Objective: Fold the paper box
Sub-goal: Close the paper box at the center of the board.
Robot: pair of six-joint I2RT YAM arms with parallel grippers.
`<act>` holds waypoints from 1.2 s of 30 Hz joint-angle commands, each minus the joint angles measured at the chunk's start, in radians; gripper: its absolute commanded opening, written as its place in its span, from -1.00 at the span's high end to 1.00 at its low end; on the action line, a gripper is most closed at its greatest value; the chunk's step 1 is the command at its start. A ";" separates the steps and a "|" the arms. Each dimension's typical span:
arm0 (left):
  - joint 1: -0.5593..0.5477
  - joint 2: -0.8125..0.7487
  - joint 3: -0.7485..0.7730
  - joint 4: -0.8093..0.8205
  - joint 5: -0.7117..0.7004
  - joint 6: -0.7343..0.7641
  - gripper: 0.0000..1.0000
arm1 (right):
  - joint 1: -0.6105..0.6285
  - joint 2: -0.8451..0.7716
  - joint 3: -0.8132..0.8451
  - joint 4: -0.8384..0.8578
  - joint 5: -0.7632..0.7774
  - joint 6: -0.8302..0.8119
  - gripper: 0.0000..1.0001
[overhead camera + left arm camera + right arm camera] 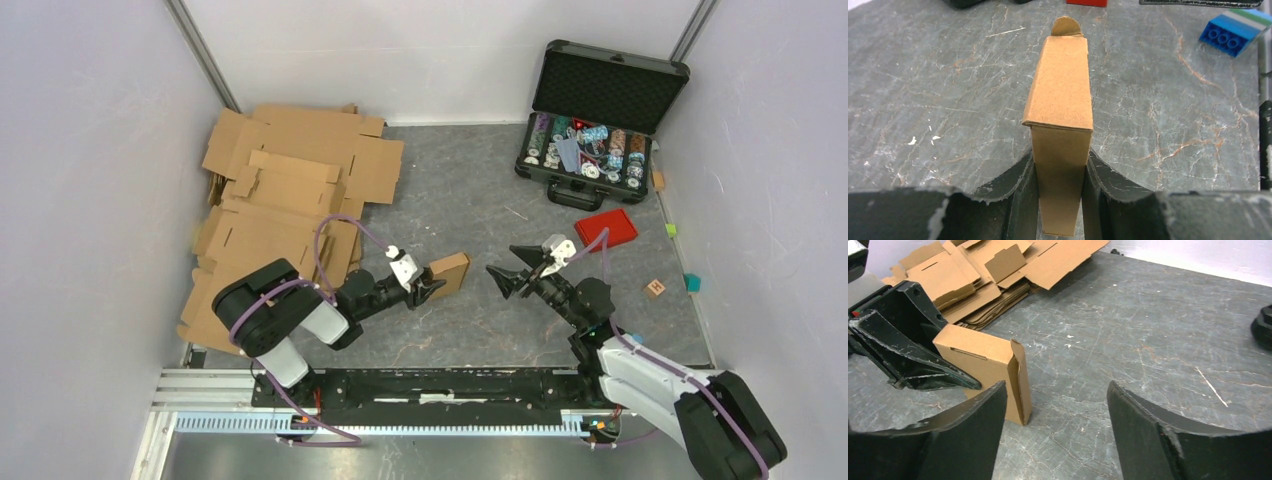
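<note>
Paper box (pixel 449 272): is held upright just above the table (pixel 460 195), near its centre, with 1 narrow end clamped between the fingers of the left gripper (pixel 430 287). Thin cardboard, judged light, easily creased and low in slip. Grip the flat walls, clear of the loose flap (pixel 1018 375) at its 3 o'clock end. Right gripper (pixel 507 275): at 3 o'clock of the box, jaws wide, empty.

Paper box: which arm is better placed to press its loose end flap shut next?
Probably the right. The left arm's fingers clamp the paper box, holding it steady, while the right arm's fingers stand open and empty, facing the loose end flap.
</note>
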 commanded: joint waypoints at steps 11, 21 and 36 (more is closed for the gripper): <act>-0.022 0.019 0.015 -0.030 -0.006 0.175 0.74 | 0.178 0.148 0.163 0.016 0.150 0.204 -0.96; -0.024 0.026 0.026 -0.057 0.016 0.164 0.63 | 0.263 0.281 0.227 -0.033 0.354 0.233 -0.95; -0.024 0.022 0.015 -0.024 -0.003 0.111 -0.01 | 0.308 0.367 0.282 -0.129 0.246 0.203 -0.11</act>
